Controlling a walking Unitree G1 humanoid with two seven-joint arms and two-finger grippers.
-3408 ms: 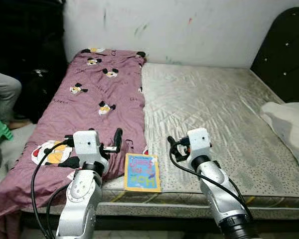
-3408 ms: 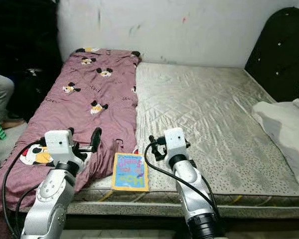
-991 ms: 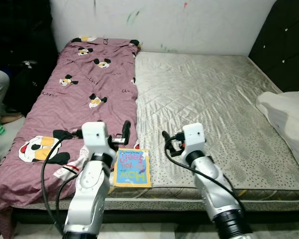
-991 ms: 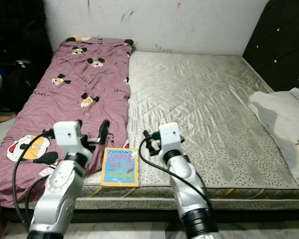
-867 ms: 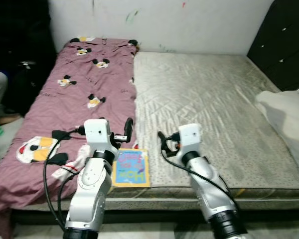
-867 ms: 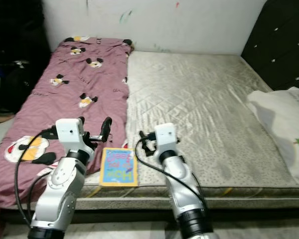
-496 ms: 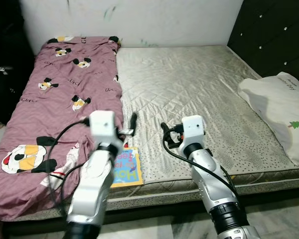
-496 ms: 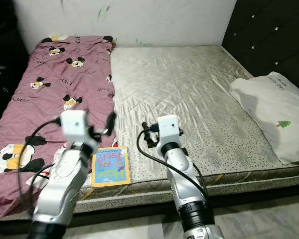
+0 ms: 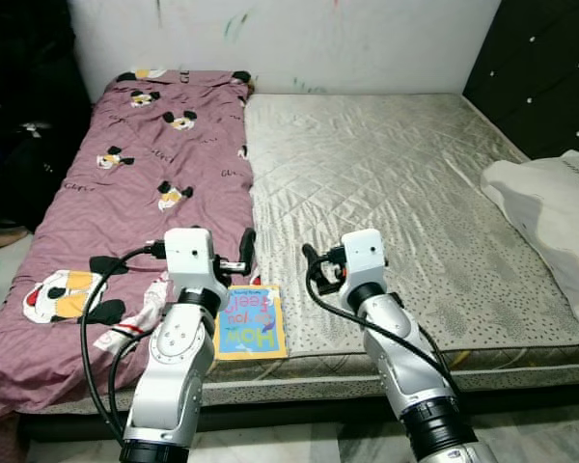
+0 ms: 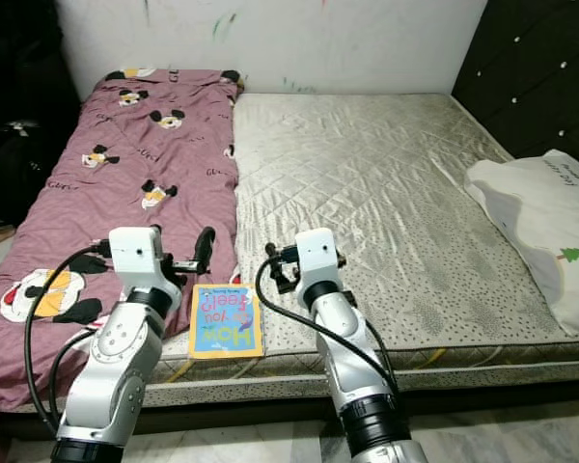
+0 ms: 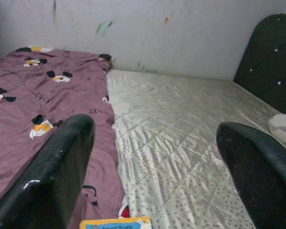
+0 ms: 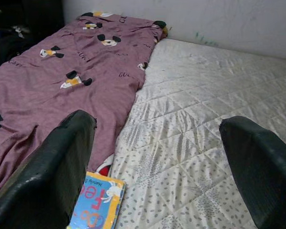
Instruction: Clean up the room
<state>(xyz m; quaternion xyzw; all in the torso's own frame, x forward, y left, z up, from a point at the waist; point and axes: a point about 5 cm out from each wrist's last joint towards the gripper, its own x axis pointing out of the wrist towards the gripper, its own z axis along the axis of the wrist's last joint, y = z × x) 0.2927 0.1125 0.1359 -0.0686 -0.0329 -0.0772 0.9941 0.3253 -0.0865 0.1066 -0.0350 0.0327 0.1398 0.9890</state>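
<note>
A: Grippers first. State?

B: Left gripper (image 11: 152, 157): fingers spread wide, nothing between them. It is raised above the near edge of the mattress (image 9: 396, 193), over the seam where the purple blanket (image 9: 135, 183) meets bare ticking. Right gripper (image 12: 159, 162): likewise wide apart, holding nothing, touching nothing, raised over the mattress's near edge just to the right of the book (image 9: 250, 322).

A: The book, where exactly?

B: Flat on the mattress at its near edge, between the two arms, its left side touching the blanket's hem. Cover faces up, blue panel inside a yellow border.

A: Any legible writing?

B: On the cover, large coloured letters read "How do you feel?", seen upside down from the head camera. Smaller print beneath is too fine to read. The blanket carries a repeated word beside its cartoon-mouse heads; it looks like "GUCCI", but not every letter is sharp.

A: Anything else on the mattress?

B: White pillow (image 10: 536, 217) at the far right edge of the mattress, with a little green tree printed on it and a line of small dark lettering I cannot make out. Black tufted headboard (image 9: 550, 77) behind it.
</note>
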